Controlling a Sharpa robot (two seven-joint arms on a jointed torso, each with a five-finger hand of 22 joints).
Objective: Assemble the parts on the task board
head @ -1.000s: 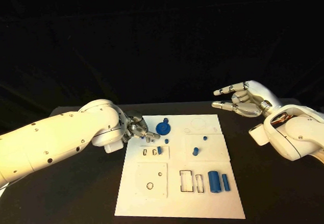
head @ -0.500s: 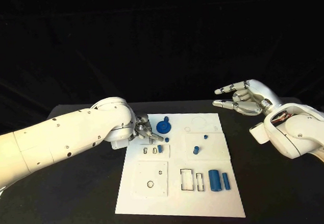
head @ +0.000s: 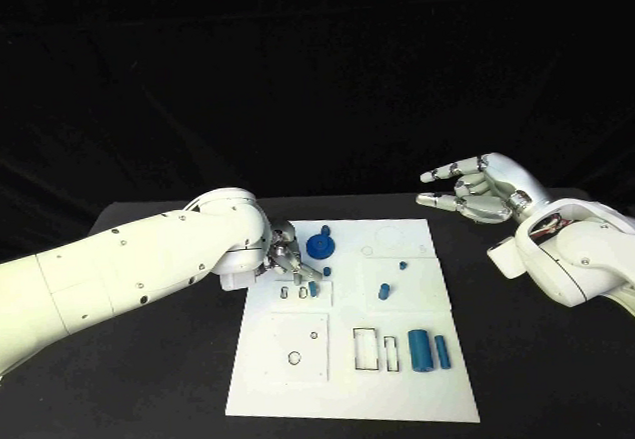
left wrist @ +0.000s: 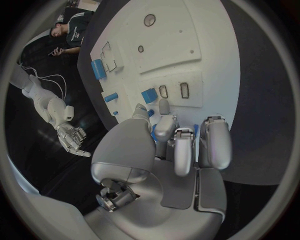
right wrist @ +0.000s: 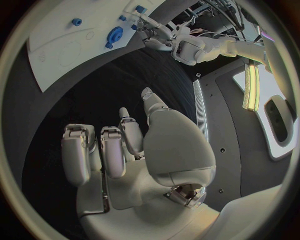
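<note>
- The task board, a white plate, lies in the middle of the black table, between the two arms, so either hand can reach its recesses.
- The left hand is down at the board's far left part, fingers curled toward the surface beside the small slots. This looks like work on a small part there. The wrist view shows a trace of blue between the fingers, yet I cannot tell whether the hand grips a piece or merely touches one.
- The round blue part stands just beside those fingers, on the board's far edge; the wrist view does not settle whether they touch it.
- The right hand hovers above the table, off the board's far right corner, fingers apart and lightly bent, holding nothing. It is probably kept clear so it does not crowd the left hand's work.
- Two blue cylinders lie side by side at the near right of the board, next to the empty rectangular outlines, seemingly waiting for seating.
- A smaller blue piece and a tiny blue peg sit mid-board on the right.
</note>
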